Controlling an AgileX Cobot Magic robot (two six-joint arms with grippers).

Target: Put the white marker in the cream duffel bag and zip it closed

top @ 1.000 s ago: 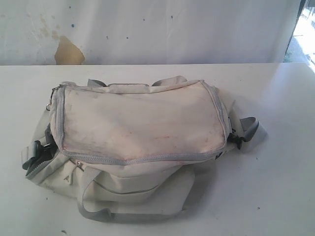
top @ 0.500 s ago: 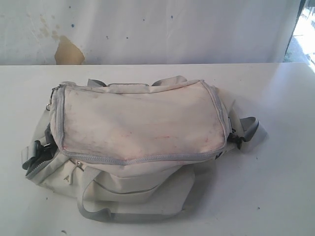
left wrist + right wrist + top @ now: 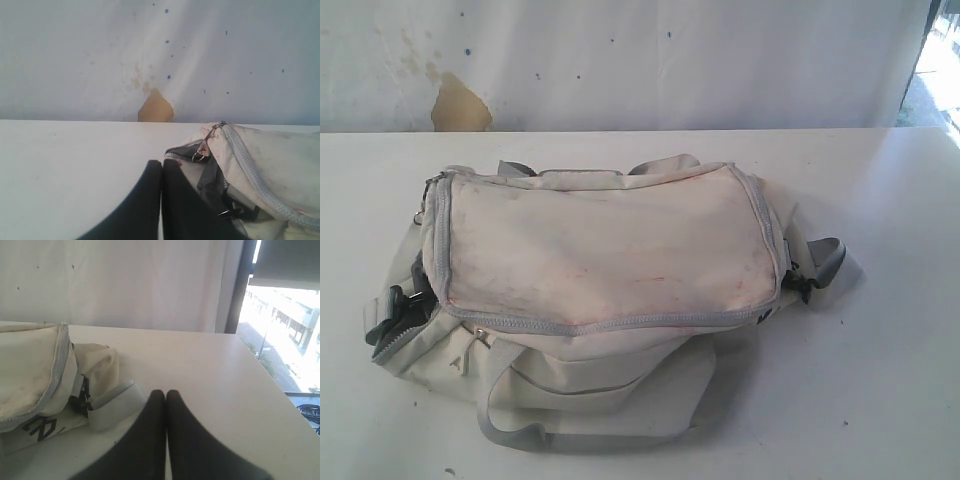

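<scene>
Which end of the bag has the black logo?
The bag end by the right gripper: black lettering below the zipper. The left gripper's end shows a metal ring instead.

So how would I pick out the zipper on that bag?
On the white table lies a big cream duffel bag, stained reddish. Its zipper is the narrow light grey band edging the top panel. Unlike the smooth, wider grey straps, it is finely toothed.

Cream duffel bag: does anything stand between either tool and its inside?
Yes. On the cream duffel bag, the grey zipper looks closed along the front of its top, so the fabric covers the inside. The left tool and right tool sit shut beside the bag's ends. No white marker shows in any view.
</scene>
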